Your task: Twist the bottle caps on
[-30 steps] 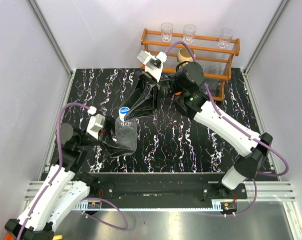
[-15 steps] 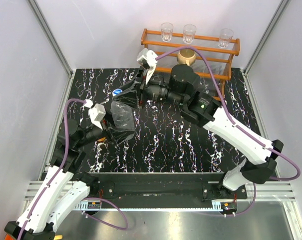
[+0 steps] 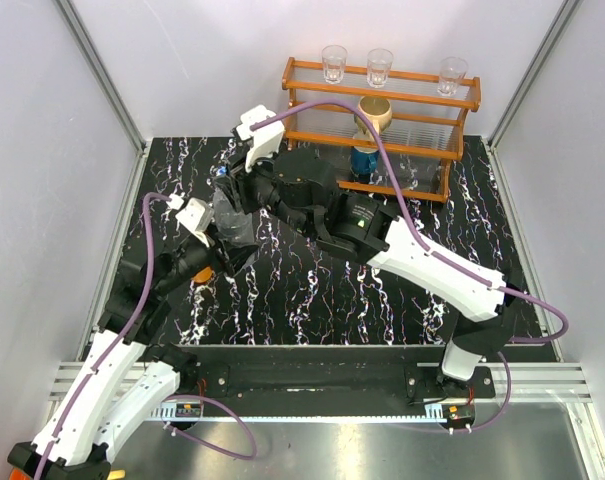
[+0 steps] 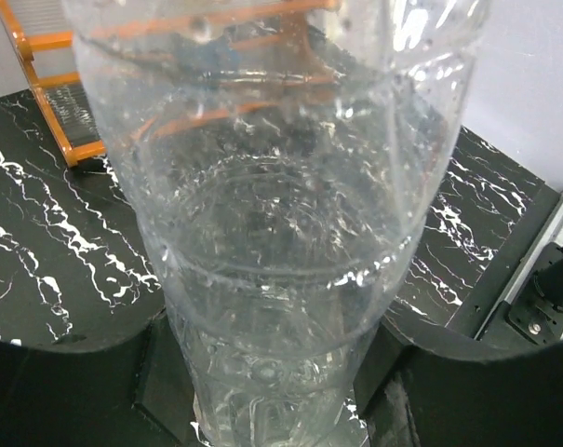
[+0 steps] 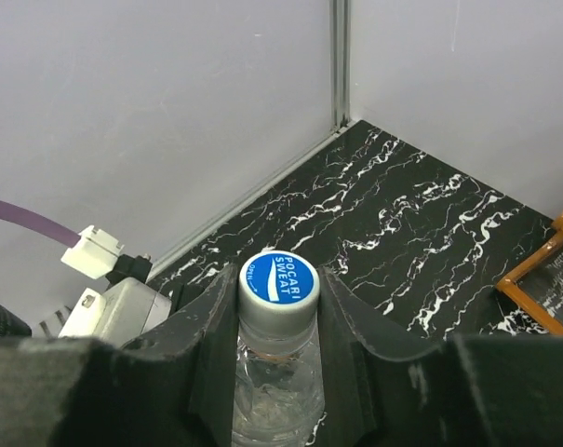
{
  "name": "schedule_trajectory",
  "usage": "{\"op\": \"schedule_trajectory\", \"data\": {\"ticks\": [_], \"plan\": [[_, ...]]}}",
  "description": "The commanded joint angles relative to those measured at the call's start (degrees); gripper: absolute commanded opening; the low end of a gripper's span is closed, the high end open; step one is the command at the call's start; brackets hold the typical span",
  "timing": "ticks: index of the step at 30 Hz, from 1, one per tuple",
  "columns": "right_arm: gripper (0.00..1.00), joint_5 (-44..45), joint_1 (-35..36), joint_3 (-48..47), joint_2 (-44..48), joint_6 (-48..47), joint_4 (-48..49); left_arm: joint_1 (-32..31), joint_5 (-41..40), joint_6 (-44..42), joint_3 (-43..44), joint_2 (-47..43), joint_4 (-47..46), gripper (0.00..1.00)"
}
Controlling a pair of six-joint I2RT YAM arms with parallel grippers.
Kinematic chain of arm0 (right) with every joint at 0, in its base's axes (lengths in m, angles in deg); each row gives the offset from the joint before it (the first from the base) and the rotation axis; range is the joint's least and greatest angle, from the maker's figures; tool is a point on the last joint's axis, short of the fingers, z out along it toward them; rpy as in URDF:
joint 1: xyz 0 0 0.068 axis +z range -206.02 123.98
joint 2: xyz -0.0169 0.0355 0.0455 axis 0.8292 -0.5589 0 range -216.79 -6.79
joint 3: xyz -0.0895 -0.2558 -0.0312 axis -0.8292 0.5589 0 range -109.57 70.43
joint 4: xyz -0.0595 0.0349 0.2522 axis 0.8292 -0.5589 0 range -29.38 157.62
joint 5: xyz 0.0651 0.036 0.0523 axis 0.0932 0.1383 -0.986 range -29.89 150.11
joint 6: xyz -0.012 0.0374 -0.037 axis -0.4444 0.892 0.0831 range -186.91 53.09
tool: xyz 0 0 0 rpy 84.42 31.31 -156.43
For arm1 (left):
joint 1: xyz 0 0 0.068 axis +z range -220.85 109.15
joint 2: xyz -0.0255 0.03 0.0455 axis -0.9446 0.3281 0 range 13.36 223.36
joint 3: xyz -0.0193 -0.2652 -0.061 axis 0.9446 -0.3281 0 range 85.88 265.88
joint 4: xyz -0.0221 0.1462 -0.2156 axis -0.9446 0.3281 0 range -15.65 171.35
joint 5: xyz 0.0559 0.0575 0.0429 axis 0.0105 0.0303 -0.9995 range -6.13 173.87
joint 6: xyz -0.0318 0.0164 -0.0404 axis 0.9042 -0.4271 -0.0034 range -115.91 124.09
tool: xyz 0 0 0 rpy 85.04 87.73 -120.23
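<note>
A clear ribbed bottle (image 3: 234,222) is held off the black marble table at the back left. My left gripper (image 3: 225,250) is shut on its lower body; in the left wrist view the bottle (image 4: 272,214) fills the frame, with a black finger (image 4: 67,382) at each side. The blue cap with a white mark (image 5: 277,277) sits on the bottle neck (image 5: 274,372). My right gripper (image 5: 277,289) is around the cap, its fingers (image 5: 211,326) at both sides. From above, the right gripper (image 3: 232,185) partly hides the cap.
An orange wooden rack (image 3: 382,110) stands at the back right, with three clear glasses (image 3: 380,66) on top and a tan mug (image 3: 374,110) on it. A small bluish object (image 3: 362,160) sits below the mug. Grey walls enclose the table (image 3: 312,280) on three sides.
Both arms have carried the bottle from the front left toward the back left. The right arm has moved toward the back with it.
</note>
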Motion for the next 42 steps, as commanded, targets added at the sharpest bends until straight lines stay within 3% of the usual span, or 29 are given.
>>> {"op": "schedule_trajectory", "data": {"ticks": [1, 2, 3, 9, 13, 14, 18, 22, 31, 38, 42], "plan": [[0.72, -3.92, 0.79, 1.94, 3.23, -1.97, -7.52, 0.86, -1.89, 1.03, 3.39, -1.47, -9.11, 0.4], [0.95, -5.86, 0.7, 3.87, 5.85, -1.97, -6.81, 0.86, -0.12, 1.29, 2.86, -1.65, -9.73, 0.4], [1.0, -11.1, 0.26, 4.84, 7.27, -2.14, -5.76, 0.95, 1.38, 1.38, 2.68, -1.65, -10.52, 0.4], [1.0, -25.11, -5.42, 16.61, 19.57, -0.74, -0.15, 1.56, 14.99, 6.01, 1.28, -1.74, -19.03, 0.44], [1.0, -39.87, -13.35, 24.52, 26.61, 3.39, 7.6, 1.57, 34.41, 15.76, -2.4, -0.6, -30.45, 0.47], [1.0, -45.81, -14.06, 24.97, 27.23, 2.96, 9.09, 1.48, 36.97, 19.45, -2.85, -0.42, -32.91, 0.48], [1.0, -58.42, -15.65, 24.72, 27.07, 2.43, 11.91, 1.04, 45.41, 20.89, -2.94, 0.37, -34.52, 0.5], [1.0, -66.25, -16.26, 20.77, 22.16, 5.75, 15.68, 0.42, 47.71, 20.98, -2.5, 1.25, -33.82, 0.51], [0.98, -78.21, -18.55, 21.2, 15.73, 21.74, 39.58, -0.28, 52.19, 20.1, -1.89, 1.6, -31.71, 0.51], [0.88, -84.53, -18.64, 20.23, 10.81, 33.44, 54.33, -0.81, 51.85, 19.22, -1.8, 2.04, -31.27, 0.51], [0.8, -85.95, -18.64, 19.36, 8.87, 36.7, 56.56, -0.72, 50.36, 18.69, -1.97, 1.95, -31.27, 0.51]]}}
